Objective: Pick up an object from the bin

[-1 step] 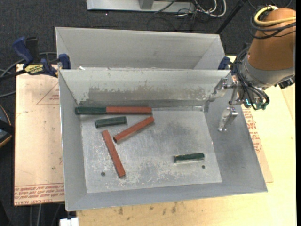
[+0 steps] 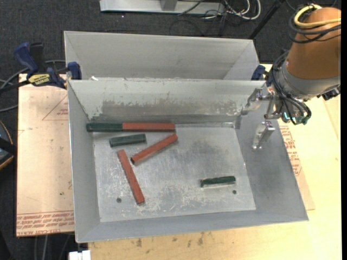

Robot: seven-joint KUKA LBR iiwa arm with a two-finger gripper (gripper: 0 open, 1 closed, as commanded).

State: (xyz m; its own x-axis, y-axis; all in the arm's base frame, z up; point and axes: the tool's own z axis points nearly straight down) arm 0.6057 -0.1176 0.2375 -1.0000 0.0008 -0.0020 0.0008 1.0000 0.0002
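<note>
Orange-capped wrist [image 2: 314, 42] is poised over the bin's right wall [image 2: 274, 172], gripper [image 2: 262, 134] state cannot be told; the lone dark green bar [image 2: 218, 182] nearby should be approached squarely, crosswise.

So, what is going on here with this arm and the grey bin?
A robot arm reaches in from the right. Its gripper hangs above the right sloping wall of the grey metal bin, away from the loose things. The nearest one is a short dark green bar on the bin's floor. Further left lie two red-brown bars, a second dark green bar and a long green-and-red bar along the back wall. All lie on the floor, so nothing is picked yet.
</note>
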